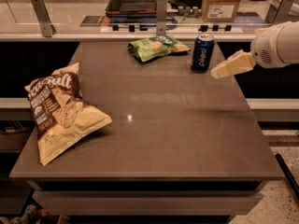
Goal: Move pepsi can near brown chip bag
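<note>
Pepsi can (202, 53): upright on the surface (168, 139), far right area, near the back edge, just right of the green bag (156, 46).

Brown chip bag (60, 113): lying at the left edge of the surface, well apart from the pepsi can.

Tool (218, 72): above the right edge of the surface, just right of the pepsi can, apart from it, tip angled down and left. White arm housing (278, 45) behind it, at right.

Tool state, released or clenched: cannot tell. Nothing grasped.
</note>
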{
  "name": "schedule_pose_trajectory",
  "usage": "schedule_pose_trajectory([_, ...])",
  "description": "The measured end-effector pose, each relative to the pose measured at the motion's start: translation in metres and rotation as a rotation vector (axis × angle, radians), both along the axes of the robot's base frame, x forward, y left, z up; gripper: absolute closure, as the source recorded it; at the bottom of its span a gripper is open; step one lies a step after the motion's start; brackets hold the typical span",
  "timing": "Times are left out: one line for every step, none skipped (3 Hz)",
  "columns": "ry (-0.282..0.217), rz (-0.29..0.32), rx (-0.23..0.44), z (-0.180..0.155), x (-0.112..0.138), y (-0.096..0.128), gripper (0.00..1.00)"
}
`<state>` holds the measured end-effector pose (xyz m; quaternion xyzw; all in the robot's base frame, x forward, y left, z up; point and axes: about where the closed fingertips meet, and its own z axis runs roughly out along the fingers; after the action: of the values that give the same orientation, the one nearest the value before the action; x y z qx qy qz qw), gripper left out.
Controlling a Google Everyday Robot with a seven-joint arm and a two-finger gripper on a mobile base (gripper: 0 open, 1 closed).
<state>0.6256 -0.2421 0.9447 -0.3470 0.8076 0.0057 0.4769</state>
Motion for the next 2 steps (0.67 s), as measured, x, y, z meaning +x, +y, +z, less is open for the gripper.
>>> schedule_pose_trajectory([-0.039,0.005,0.034,0.001,0.017,0.009,0.0])
schedule_pose_trajectory([-0.101,0.004,0.087,0.004,0.042,0.017,0.0])
